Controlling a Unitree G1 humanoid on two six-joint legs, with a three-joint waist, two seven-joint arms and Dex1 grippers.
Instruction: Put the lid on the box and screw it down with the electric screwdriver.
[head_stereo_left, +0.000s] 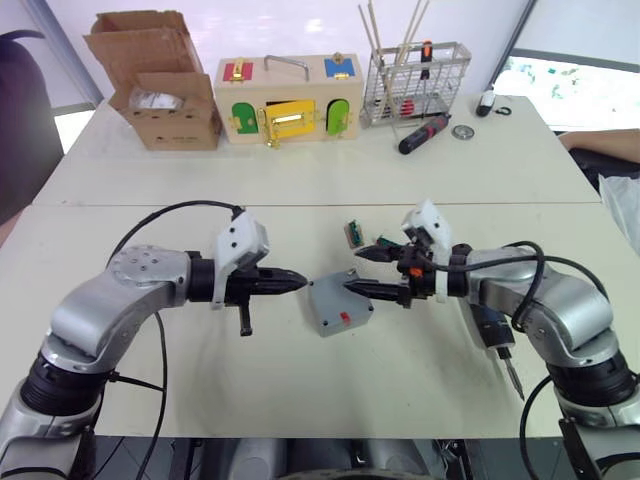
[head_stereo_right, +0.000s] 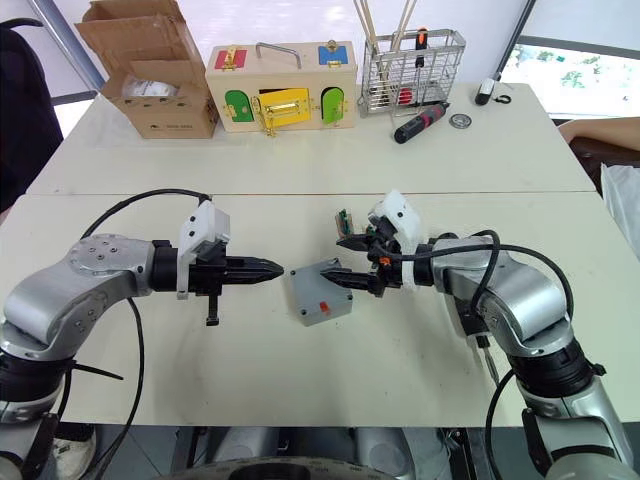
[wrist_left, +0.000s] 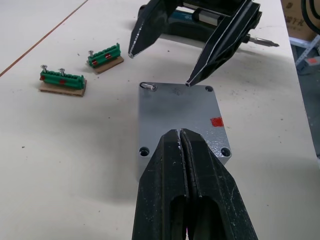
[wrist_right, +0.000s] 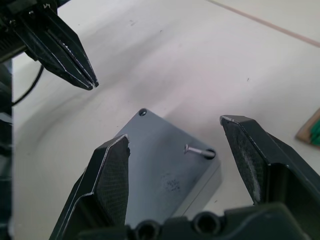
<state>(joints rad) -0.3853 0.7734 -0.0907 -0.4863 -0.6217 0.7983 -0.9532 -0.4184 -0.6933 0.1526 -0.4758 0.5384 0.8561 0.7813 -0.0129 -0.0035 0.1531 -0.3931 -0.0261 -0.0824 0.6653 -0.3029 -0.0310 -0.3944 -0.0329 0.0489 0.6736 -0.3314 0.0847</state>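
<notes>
The grey lid (wrist_left: 175, 115) lies on top of the box (head_stereo_left: 340, 306), which sits at mid-table and carries a small red mark. A loose screw (wrist_right: 197, 150) lies tilted at one corner hole of the lid. My left gripper (head_stereo_left: 300, 284) is shut and empty, its tip hovering just left of the box. From the right, my right gripper (head_stereo_left: 353, 270) stands open over the box's far edge, one finger above the lid's rim. The electric screwdriver (head_stereo_left: 493, 337) lies on the table under my right forearm, its bit towards the front edge.
Two green terminal blocks (wrist_left: 105, 56) lie just behind the box. Along the back stand a cardboard carton (head_stereo_left: 160, 85), a colourful wooden latch box (head_stereo_left: 290, 100) and a wire basket (head_stereo_left: 415, 85), with a red-and-black hand screwdriver (head_stereo_left: 425, 132) beside it.
</notes>
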